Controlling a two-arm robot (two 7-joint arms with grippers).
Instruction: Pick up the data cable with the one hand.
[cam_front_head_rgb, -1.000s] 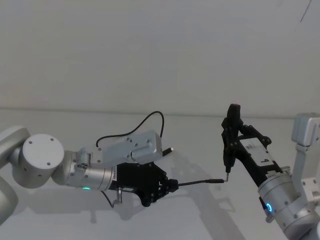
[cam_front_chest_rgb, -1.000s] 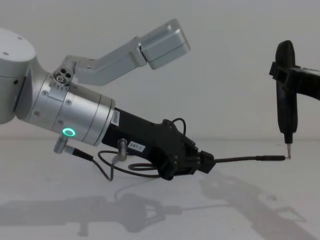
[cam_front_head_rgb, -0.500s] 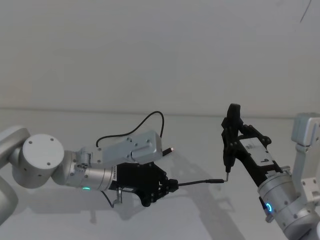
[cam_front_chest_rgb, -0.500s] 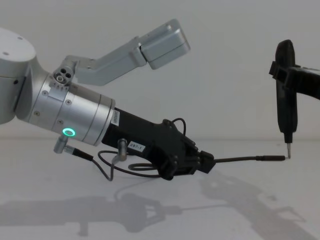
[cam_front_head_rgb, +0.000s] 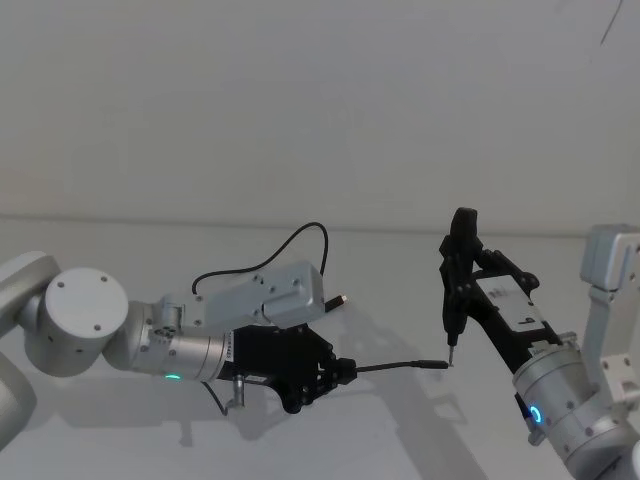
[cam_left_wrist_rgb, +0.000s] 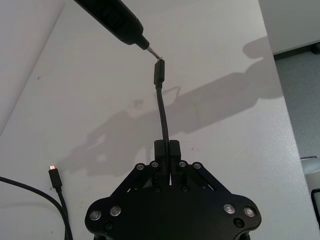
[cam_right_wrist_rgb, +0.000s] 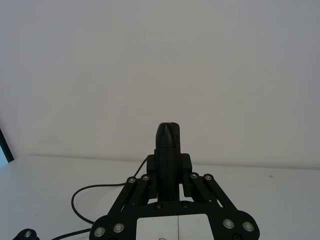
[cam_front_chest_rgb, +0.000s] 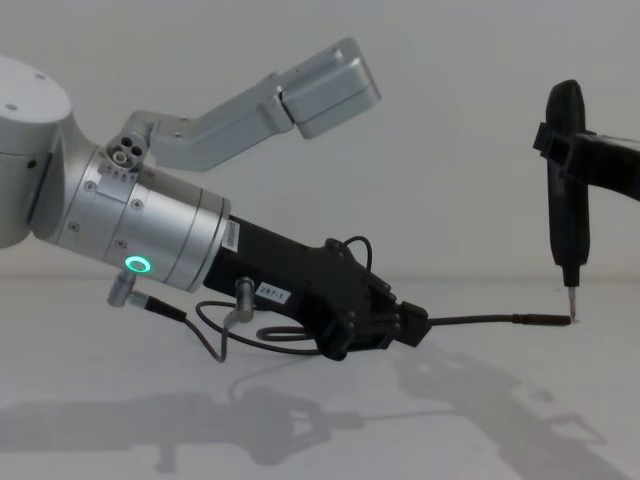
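The data cable (cam_front_head_rgb: 395, 366) is a thin black cord; my left gripper (cam_front_head_rgb: 335, 372), black and boxy on a silver cylinder with a green ring, is shut on it close to one plug. That plug (cam_front_chest_rgb: 545, 319) sticks out level to the right, above the table. The cable's slack loops behind the arm (cam_front_head_rgb: 303, 234), and its other plug (cam_left_wrist_rgb: 54, 176) lies on the table. My right gripper (cam_front_head_rgb: 461, 278) is shut on a slim black pointed tool (cam_front_chest_rgb: 567, 215) held upright, its tip touching the held plug (cam_left_wrist_rgb: 158, 72).
A short grey wire with silver connectors (cam_front_chest_rgb: 180, 315) hangs under my left wrist. The white table (cam_front_head_rgb: 400, 440) runs back to a plain wall, with its right edge (cam_left_wrist_rgb: 285, 100) beside a grey floor. Shadows of both arms lie on the table.
My right gripper and its tool have shifted slightly left and the tip sits a little lower at the plug. The left arm has not moved, but the held plug has dipped slightly.
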